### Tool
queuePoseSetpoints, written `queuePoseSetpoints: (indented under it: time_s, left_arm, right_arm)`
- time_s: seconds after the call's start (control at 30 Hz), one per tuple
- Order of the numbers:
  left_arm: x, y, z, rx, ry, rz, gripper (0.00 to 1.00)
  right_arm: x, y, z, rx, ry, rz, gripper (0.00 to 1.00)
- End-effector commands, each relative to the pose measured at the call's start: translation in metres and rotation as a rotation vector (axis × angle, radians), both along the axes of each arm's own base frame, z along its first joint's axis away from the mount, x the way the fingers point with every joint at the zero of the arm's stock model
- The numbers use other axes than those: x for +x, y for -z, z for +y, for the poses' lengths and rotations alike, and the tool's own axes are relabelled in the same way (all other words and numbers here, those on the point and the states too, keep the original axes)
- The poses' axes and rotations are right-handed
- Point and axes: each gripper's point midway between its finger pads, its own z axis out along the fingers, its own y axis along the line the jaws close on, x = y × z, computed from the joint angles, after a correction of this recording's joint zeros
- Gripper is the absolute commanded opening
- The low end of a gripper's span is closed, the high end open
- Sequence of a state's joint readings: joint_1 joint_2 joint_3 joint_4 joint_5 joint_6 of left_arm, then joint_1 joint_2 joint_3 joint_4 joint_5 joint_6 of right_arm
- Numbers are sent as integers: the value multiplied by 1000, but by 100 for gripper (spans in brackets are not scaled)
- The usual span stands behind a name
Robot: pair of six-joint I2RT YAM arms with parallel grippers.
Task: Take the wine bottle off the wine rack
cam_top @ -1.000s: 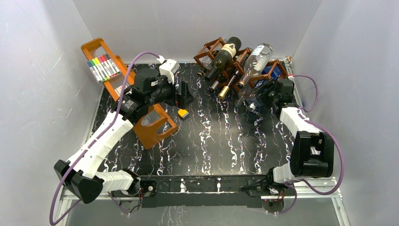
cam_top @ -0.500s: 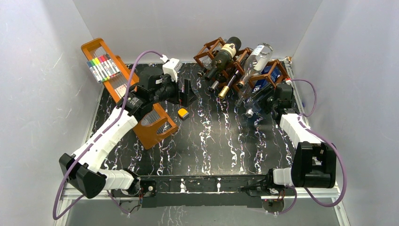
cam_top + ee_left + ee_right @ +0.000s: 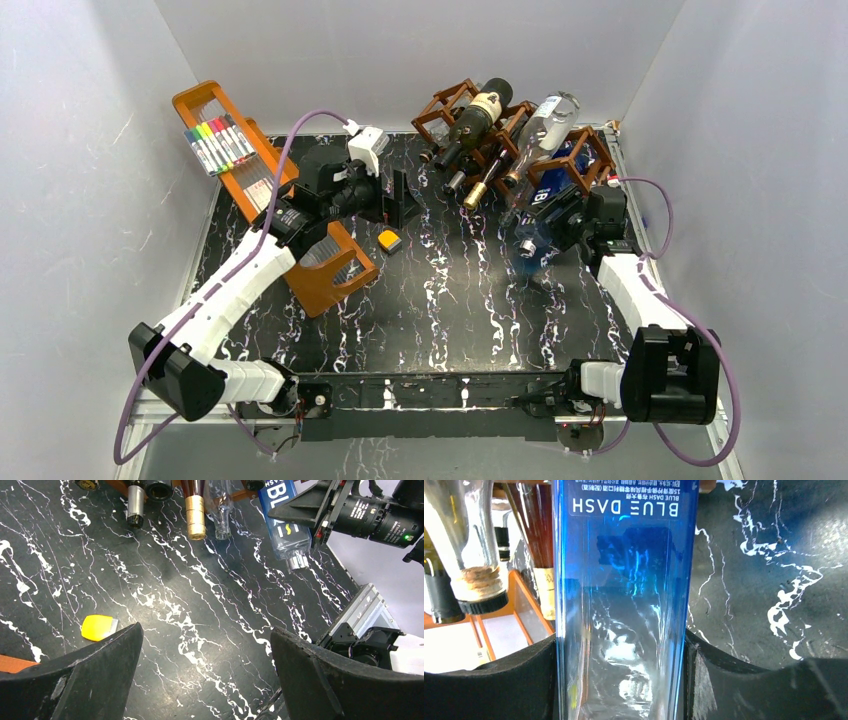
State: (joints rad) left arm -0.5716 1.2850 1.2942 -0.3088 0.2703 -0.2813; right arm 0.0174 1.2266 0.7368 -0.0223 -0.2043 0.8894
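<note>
The wine rack (image 3: 437,107) is a reddish-brown lattice at the back, holding a dark bottle with a cream label (image 3: 472,122), a clear bottle (image 3: 545,125) and a gold-capped neck (image 3: 478,195). My right gripper (image 3: 562,215) is shut on a blue glass bottle (image 3: 535,215), which is partly drawn out of the rack's right cell, neck pointing toward the near side. In the right wrist view the blue bottle (image 3: 624,605) fills the gap between the pads of that gripper (image 3: 621,680). My left gripper (image 3: 398,202) is open and empty over the table left of the rack; it also shows in the left wrist view (image 3: 205,635).
An orange tray with coloured markers (image 3: 215,140) leans at the back left. An orange-brown holder (image 3: 330,265) lies under the left arm. A small yellow object (image 3: 389,240) lies on the black marbled table (image 3: 450,300). White walls close in the sides and back.
My right gripper has pulled the blue bottle partly out of the rack toward the near side. My left arm has shifted slightly to the right, gripper still open.
</note>
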Motion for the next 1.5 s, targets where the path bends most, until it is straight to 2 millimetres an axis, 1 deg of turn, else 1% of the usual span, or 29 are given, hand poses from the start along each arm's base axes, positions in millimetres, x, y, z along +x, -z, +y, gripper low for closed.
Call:
queuePoseSetpoints:
  time_s: [0.0,0.13,0.47,0.6,0.83,1.03,1.23,1.47]
  left_arm:
    - [-3,-12,-4,-42,24,-36,98]
    - [-2,-11,-5,-45,23,-42,98]
    - [-3,-5,-8,-53,42,-39,98]
    - [-3,-4,-9,-52,46,-44,98]
    - [-1,-3,-12,-57,59,-45,98]
    - [1,1,-15,-56,69,-37,98]
    - [2,4,-17,-55,74,-39,98]
    - [2,7,-20,-57,88,-33,98]
  right_arm:
    - [-2,-67,30,77,-151,-217,0]
    - [-11,-73,32,87,-163,-219,0]
    - [-32,-79,40,151,-185,-194,0]
    - [-44,-82,43,179,-195,-183,0]
    - [-66,-93,45,187,-221,-188,0]
    - [-87,-92,50,189,-265,-158,0]
    - [-101,-109,50,166,-295,-214,0]
    - [-120,-109,55,170,-346,-170,0]
